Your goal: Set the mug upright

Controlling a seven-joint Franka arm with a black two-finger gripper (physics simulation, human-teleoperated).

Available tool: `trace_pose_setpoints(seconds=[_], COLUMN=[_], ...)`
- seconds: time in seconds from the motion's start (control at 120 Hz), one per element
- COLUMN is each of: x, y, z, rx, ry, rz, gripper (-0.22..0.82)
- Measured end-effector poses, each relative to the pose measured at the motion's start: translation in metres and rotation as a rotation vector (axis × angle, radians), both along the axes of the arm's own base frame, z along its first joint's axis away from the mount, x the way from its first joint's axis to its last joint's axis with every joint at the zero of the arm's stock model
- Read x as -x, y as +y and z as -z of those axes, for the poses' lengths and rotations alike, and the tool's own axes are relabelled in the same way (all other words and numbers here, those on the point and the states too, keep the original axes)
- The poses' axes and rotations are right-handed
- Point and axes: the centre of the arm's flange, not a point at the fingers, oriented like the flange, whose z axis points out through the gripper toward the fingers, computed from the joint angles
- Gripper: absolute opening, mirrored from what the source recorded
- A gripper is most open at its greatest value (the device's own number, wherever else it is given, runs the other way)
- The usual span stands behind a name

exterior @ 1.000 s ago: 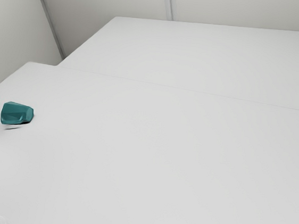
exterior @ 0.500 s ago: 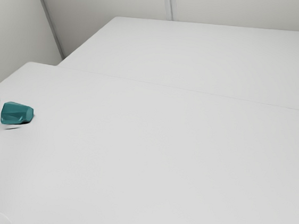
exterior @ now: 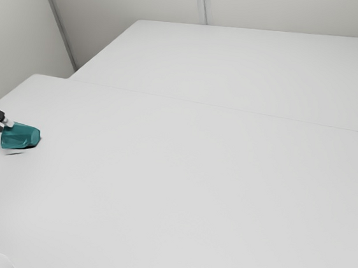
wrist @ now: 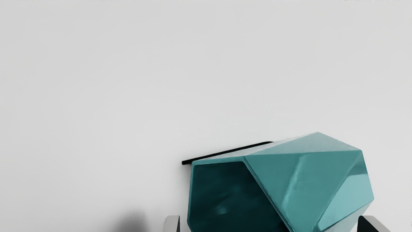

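A teal, faceted mug (exterior: 20,136) lies on its side on the white bench (exterior: 179,191), near the exterior view's left edge. The end effector (exterior: 4,125) reaches in from that same side, its tips right at the mug's near end.

In the wrist view the end effector (wrist: 271,224) is open, its two fingers spread wide, with the mug lying between them. One fingertip (wrist: 172,224) stands just beside the mug's mouth, a strip of bench visible in between. The other fingertip (wrist: 370,224) is close by the opposite end. The mug's mouth is turned toward the first finger, showing a dark teal interior, while the outer wall runs toward the second in flat, angular facets, some paler than others. A thin black strip (wrist: 225,151) runs along the mug's side and sticks out a little past the rim; it may be part of the mug, though too little of it shows to be sure. A soft shadow (wrist: 132,222) falls on the bench near the first finger.

Beyond the bench in the exterior view is another white surface (exterior: 249,71), with pale wall panels (exterior: 115,12) behind it.
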Motion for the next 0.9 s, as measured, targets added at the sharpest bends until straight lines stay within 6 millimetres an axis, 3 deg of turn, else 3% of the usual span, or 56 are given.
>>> trace_pose_setpoints(seconds=[0.4, 0.9], x=[-0.008, -0.005], y=[-0.009, -0.023], z=[0.012, 0.018], rx=[0.078, 0.194], ry=[-0.07, -0.018], rz=[0.02, 0.014], gripper=[0.6, 0.6])
